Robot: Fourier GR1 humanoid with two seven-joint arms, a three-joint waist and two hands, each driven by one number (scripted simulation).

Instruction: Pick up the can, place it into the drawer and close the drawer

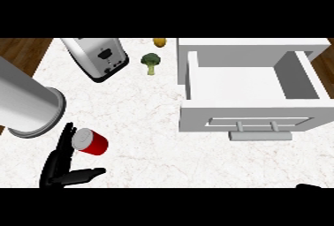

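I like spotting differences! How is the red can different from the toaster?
The can is red with a pale lid; the toaster is silver with a dark base. The can is much smaller than the toaster. The can stands upright beside the left hand; the toaster sits far from it, near the counter's back. Both rest on the white counter, left of the open drawer.

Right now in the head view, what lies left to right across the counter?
Left hand → can → toaster → broccoli → open drawer. A yellow item sits at the far edge just right of the broccoli. The can stands beside the left hand's straight fingers.
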